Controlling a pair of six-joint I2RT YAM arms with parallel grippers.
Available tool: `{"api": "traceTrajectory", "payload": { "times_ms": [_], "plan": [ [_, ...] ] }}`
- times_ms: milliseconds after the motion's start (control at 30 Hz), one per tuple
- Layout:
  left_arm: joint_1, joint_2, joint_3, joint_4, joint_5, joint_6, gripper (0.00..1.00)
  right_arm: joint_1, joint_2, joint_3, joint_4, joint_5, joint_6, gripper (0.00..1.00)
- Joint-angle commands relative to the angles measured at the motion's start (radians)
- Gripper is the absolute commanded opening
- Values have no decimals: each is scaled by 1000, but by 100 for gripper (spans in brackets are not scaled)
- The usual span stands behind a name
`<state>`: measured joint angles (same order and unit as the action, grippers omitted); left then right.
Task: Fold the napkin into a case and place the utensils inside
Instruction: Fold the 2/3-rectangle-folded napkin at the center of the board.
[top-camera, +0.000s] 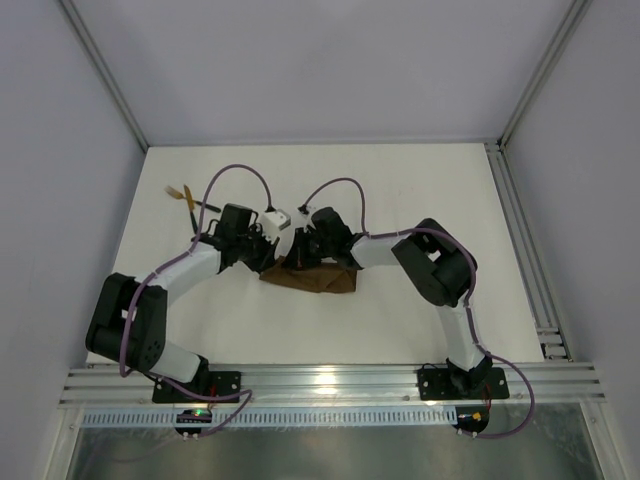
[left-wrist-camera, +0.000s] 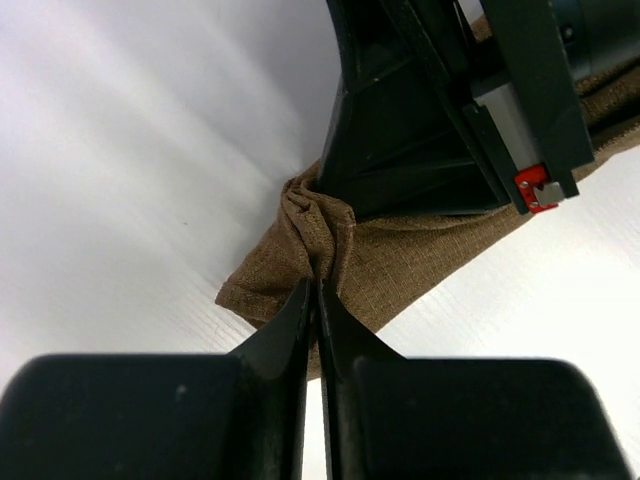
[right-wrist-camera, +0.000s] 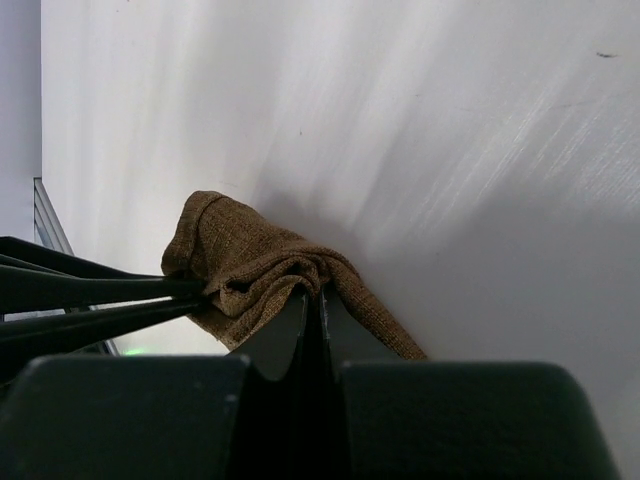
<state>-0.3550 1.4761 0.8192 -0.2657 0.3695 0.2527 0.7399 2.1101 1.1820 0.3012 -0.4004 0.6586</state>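
Observation:
The dark-brown napkin (top-camera: 322, 279) lies bunched in a narrow strip at mid table, between the two arms. My left gripper (top-camera: 270, 251) is shut on the napkin's left end; in the left wrist view its jaws (left-wrist-camera: 318, 286) pinch a gathered fold of the cloth (left-wrist-camera: 400, 262). My right gripper (top-camera: 302, 250) is shut on the napkin close beside it, with a ridge of cloth (right-wrist-camera: 250, 262) pinched at its tips (right-wrist-camera: 322, 293). The two grippers almost touch. The utensils (top-camera: 187, 196), with gold heads and black handles, lie at the far left of the table, apart from the napkin.
The white table (top-camera: 420, 190) is walled at the back and both sides. A metal rail (top-camera: 330, 382) runs along the near edge by the arm bases, and another rail (top-camera: 525, 260) runs down the right side. Purple cables loop above both wrists.

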Motion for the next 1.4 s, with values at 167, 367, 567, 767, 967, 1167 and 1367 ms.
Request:
{"api": "traceTrajectory", "payload": {
  "times_ms": [167, 367, 567, 767, 967, 1167, 1367],
  "plan": [
    [2, 9, 35, -59, 19, 118, 16, -11, 65, -5, -149, 103, -24, 3],
    [2, -49, 66, -104, 16, 175, 28, -11, 67, -2, -151, 97, -31, 3],
    [-2, 1, 81, -116, 3, 211, 32, -11, 65, 2, -154, 92, -40, 3],
    [-19, -43, 90, -124, 76, 189, 25, -14, 71, 5, -155, 87, -45, 3],
    [-70, 105, 74, -75, -96, 159, 23, -14, 65, -2, -146, 83, -48, 3],
    [-62, 176, 61, 14, -176, 116, 22, -20, 42, -30, -74, 31, -73, 3],
    [-53, 197, 43, 10, -126, 94, 21, -42, -2, -59, 42, -78, -102, 26]
  ]
}}
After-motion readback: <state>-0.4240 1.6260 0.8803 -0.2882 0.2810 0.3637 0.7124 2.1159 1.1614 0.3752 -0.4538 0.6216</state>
